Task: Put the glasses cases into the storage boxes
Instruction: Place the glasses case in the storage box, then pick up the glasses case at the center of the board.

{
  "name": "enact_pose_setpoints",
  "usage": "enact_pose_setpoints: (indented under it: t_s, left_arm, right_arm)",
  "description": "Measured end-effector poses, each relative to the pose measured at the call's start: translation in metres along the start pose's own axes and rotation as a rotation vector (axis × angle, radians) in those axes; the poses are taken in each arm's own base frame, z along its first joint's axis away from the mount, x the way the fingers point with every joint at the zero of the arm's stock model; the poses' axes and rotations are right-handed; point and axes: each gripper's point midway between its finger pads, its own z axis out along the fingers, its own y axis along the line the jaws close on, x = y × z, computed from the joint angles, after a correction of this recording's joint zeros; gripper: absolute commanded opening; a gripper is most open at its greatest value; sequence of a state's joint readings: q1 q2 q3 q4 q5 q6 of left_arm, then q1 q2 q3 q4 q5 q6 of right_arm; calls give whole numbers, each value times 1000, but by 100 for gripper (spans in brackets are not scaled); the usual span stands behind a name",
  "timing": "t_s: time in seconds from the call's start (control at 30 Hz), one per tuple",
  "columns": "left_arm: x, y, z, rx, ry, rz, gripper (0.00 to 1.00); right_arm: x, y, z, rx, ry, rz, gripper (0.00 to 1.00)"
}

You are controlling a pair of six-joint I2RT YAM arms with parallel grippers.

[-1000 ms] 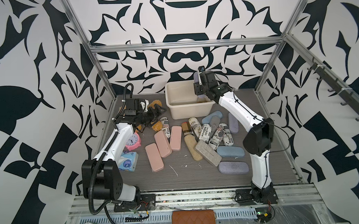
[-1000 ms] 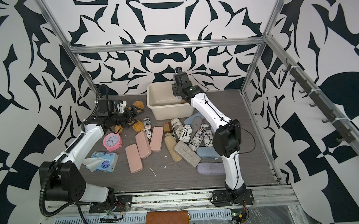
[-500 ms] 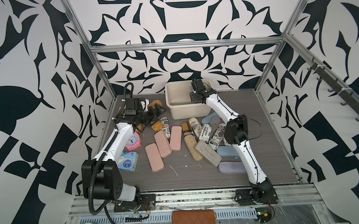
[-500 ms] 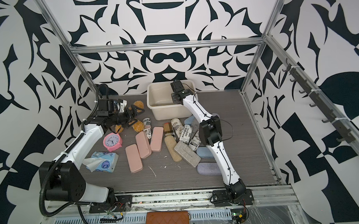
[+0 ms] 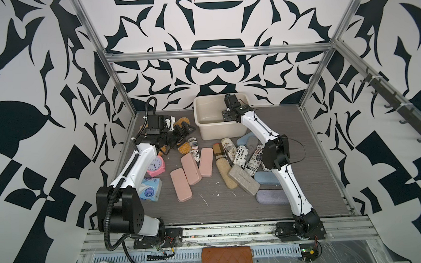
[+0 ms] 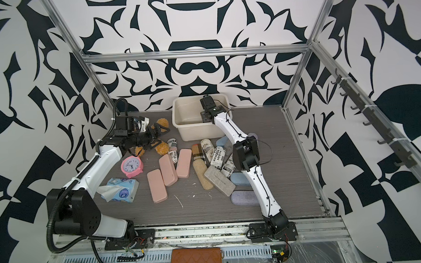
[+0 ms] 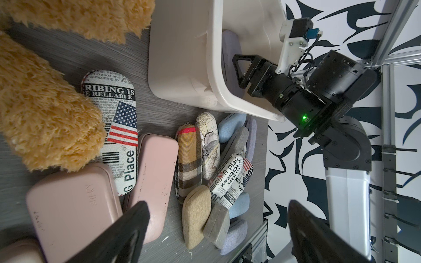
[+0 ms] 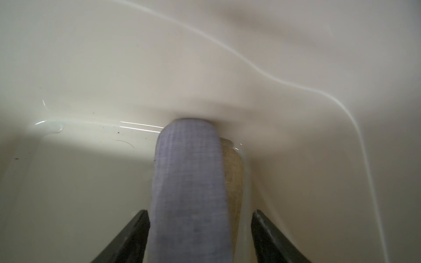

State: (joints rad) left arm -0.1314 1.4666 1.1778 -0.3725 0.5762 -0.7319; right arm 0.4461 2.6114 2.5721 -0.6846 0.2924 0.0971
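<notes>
The lilac case (image 8: 189,193) lies in the tub (image 5: 219,134) beside a tan case (image 8: 233,177). Its long way points from the right gripper (image 8: 200,213) to the tub wall. The right arm reaches in, jaws open around it. The left gripper (image 7: 218,204) hovers, jaws wide open.

Black-and-white patterned walls (image 5: 212,27) (framed by aluminium rails (image 5: 215,52)) enclose a grey wood-grain floor (image 5: 232,209).

The left arm (image 5: 138,169) and right arm (image 5: 255,125) wear white link shells between boxy black joint housings. A ribbed black conduit (image 5: 105,227) loops off the left base; thin black cables run along the right arm. The left tool (image 7: 217,205) and right tool (image 7: 238,70) have black fingers, the right's built as triangular frames; a green light (image 7: 304,117) glows on the housing behind it.
</notes>
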Motion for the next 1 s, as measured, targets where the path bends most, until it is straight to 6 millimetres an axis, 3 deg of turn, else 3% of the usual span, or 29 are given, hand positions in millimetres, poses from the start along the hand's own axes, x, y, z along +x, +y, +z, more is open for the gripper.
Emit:
enact_pose_setpoints:
  t_s: [0.27,0.43,0.53,0.67,0.77,0.87,0.93,1.0]
  left_arm:
    - [2,3,1,-7,10,-10,98]
    - [3,3,1,-6,14,-11,97]
    - [3,2,1,-3,17,-11,98]
    - [3,2,1,-3,17,-11,98]
    - [4,1,1,1,19,-10,98]
    - [6,-3,1,7,21,0,98]
    - [9,-9,0,16,23,14,98]
    - [16,-18,-1,30,31,40,98]
  right_arm:
    - [3,-1,-2,-5,10,-17,86]
    - [-16,-3,-24,-21,-29,-7,86]
    - [-44,-9,-59,-40,-97,15,89]
    - [-89,-22,-125,-63,-221,58,89]
    - [-110,-31,-170,-60,-296,84,85]
    - [-106,-38,-205,-41,-312,97,79]
    - [-90,-38,-222,-32,-298,97,76]
    - [-60,-36,-240,-29,-272,93,75]
